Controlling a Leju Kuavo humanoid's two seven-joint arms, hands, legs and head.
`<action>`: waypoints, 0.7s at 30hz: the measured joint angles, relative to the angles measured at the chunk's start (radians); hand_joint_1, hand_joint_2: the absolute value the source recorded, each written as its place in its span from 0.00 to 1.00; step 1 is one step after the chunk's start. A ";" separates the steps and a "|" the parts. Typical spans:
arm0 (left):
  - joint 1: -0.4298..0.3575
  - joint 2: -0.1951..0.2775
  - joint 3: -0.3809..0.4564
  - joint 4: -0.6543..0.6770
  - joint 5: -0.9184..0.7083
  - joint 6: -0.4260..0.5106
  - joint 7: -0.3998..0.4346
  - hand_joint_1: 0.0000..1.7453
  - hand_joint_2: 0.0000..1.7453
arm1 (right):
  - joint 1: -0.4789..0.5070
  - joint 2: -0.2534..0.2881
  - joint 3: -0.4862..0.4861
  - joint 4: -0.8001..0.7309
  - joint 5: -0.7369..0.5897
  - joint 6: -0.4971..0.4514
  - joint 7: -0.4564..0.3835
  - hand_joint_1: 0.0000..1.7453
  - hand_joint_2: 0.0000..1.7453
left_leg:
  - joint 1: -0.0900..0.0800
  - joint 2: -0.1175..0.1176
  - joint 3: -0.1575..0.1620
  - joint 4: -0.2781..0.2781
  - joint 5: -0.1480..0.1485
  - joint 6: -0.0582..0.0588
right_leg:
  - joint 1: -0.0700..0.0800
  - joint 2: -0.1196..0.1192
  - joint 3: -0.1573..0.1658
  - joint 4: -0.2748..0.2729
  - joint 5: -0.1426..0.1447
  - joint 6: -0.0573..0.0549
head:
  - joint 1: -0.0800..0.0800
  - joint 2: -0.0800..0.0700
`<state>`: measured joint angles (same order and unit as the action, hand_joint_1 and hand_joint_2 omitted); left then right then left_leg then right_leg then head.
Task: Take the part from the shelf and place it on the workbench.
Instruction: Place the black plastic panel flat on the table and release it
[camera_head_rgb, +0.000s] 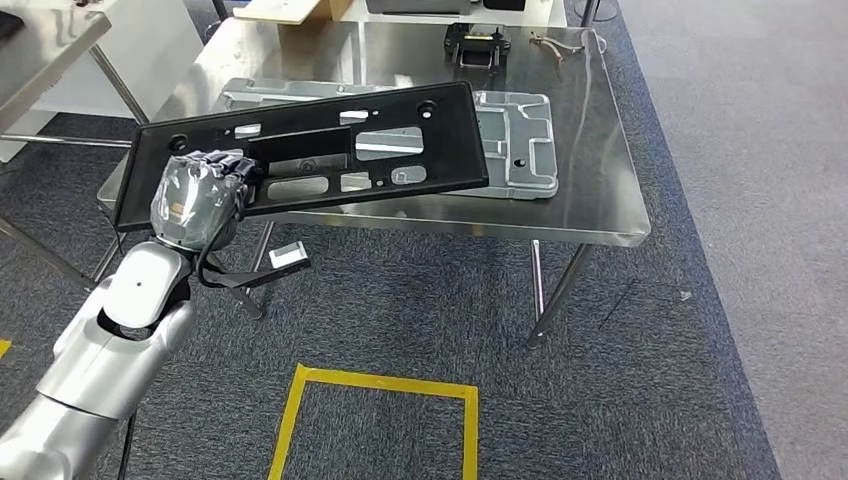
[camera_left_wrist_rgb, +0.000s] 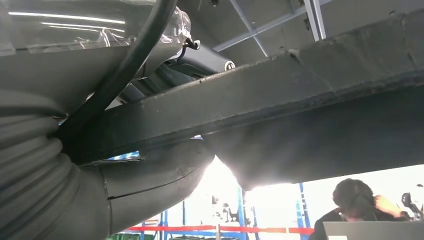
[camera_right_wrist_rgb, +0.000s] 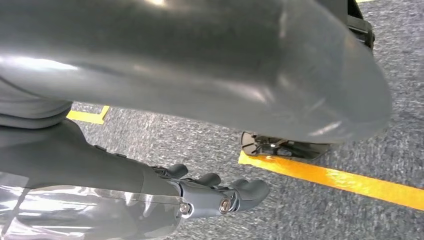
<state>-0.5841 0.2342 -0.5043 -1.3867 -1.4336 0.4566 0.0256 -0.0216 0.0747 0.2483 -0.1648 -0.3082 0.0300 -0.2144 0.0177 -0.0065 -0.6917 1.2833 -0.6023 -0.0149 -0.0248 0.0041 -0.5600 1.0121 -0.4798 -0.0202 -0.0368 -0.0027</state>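
Nearest the head camera, the silver left arm (camera_head_rgb: 120, 320) rose to its left hand (camera_head_rgb: 205, 195), which gripped the long black part (camera_head_rgb: 310, 155) by its lower edge, holding it tilted above the near edge of the steel workbench (camera_head_rgb: 590, 190) and partly over a grey tray (camera_head_rgb: 515, 135) lying there. The left wrist view added the part's dark underside clamped against the thumb (camera_left_wrist_rgb: 155, 175), and a person (camera_left_wrist_rgb: 357, 205) beyond. The right wrist view showed the right hand (camera_right_wrist_rgb: 215, 192) hanging over carpet (camera_right_wrist_rgb: 200, 145) and yellow tape (camera_right_wrist_rgb: 330, 177), fingers loosely extended, holding nothing.
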 joint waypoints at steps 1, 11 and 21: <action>0.001 0.000 0.000 0.001 0.000 0.000 0.000 1.00 1.00 | 0.000 0.000 0.000 0.000 0.000 0.000 0.000 0.00 0.00 | 0.003 0.001 0.007 -0.051 0.035 -0.003 | -0.003 0.000 0.015 0.000 -0.011 0.005 | 0.000 0.000; -0.006 0.003 0.000 0.007 0.004 0.000 -0.001 1.00 1.00 | -0.003 -0.001 0.000 0.001 0.000 0.000 0.000 0.00 0.00 | -0.003 0.001 0.086 -0.261 0.174 0.047 | -0.006 -0.003 -0.015 0.130 -0.068 0.057 | 0.000 0.000; -0.001 0.004 -0.002 0.013 0.008 0.002 -0.003 1.00 1.00 | 0.002 -0.009 -0.001 0.001 0.001 -0.001 0.001 0.00 0.00 | -0.042 -0.011 0.184 -0.267 0.098 0.060 | 0.058 0.011 -0.099 0.014 0.067 -0.037 | -0.001 0.000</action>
<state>-0.5852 0.2379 -0.5062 -1.3736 -1.4261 0.4584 0.0226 -0.0194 0.0657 0.2477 -0.1634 -0.3077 0.0289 -0.2132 -0.0240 -0.0178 -0.5079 1.0166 -0.5043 0.0451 0.0328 0.0151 -0.6593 1.0260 -0.4132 -0.0568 -0.0376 -0.0027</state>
